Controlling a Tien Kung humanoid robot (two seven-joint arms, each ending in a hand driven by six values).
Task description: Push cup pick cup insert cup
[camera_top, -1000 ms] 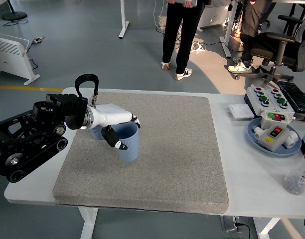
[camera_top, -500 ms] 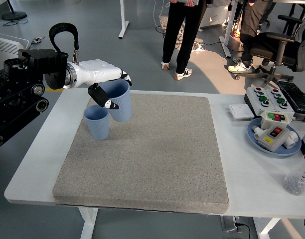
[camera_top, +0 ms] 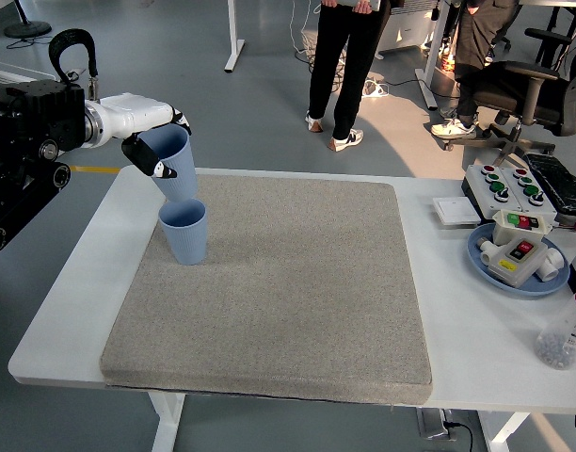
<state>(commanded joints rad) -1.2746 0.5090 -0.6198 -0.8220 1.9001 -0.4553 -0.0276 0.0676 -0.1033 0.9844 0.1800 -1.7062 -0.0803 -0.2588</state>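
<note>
Pale blue plastic, ribbed along the lower wall, makes up both cups. The held cup (camera_top: 171, 162) sits in the left hand (camera_top: 149, 127), whose white fingers wrap over its rim and far wall while the black-tipped thumb (camera_top: 147, 160) presses on the near wall, so the hand is clamped on it. It is lifted off the surface and tilted, its mouth leaning up toward the hand and its base pointing down and to the right. Just below the hand and slightly to its right, the second cup (camera_top: 184, 231) stands upright on the grey mat (camera_top: 288, 301), mouth open upward. The base of the held cup hangs right above that open mouth; whether the two touch cannot be told. The mat lies on the white table (camera_top: 476, 311).

Half a second ago the hand held its cup lower and further right, beside the standing cup and partly in front of it. Now the hand has drawn up and back toward the left edge of the view, the cup it holds leans more, and the standing cup has stayed where it was.
</note>
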